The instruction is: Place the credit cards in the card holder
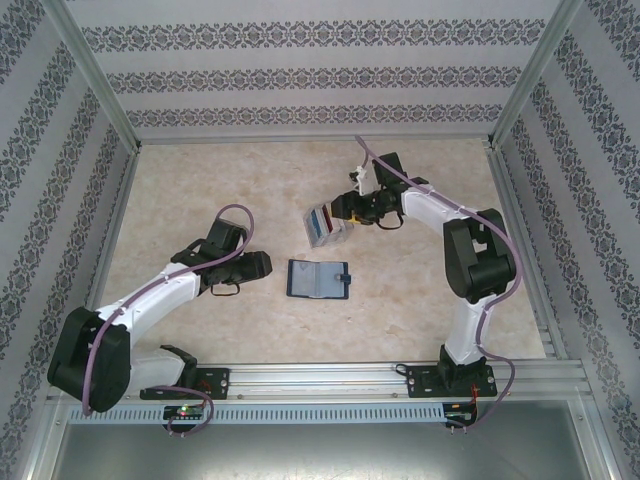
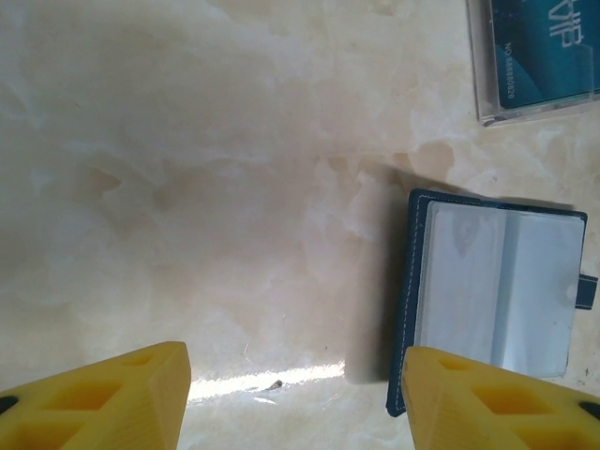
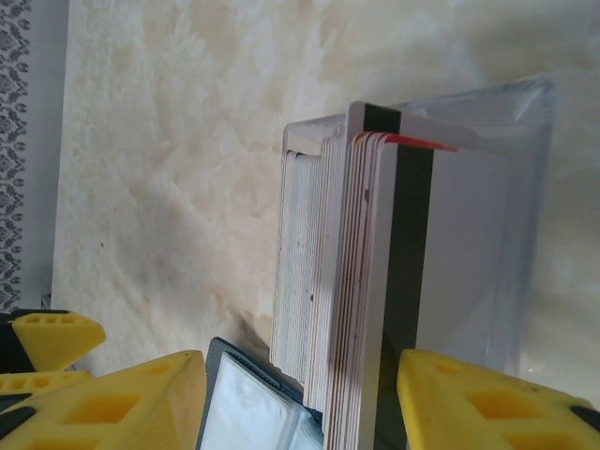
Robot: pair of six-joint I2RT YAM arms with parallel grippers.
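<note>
Spreading pale and marbled, the table (image 1: 220, 180) is sitting inside patterned walls (image 1: 300, 80); the card holder (image 1: 317, 279) is lying open mid-table, just near of the clear rack (image 1: 328, 225). Left wrist: the left gripper (image 2: 295, 361) is gaping wide, empty, left of the card holder. Right wrist: the right gripper (image 3: 300, 361) is standing open astride the racked credit cards (image 3: 337, 281), clamping none.
</note>
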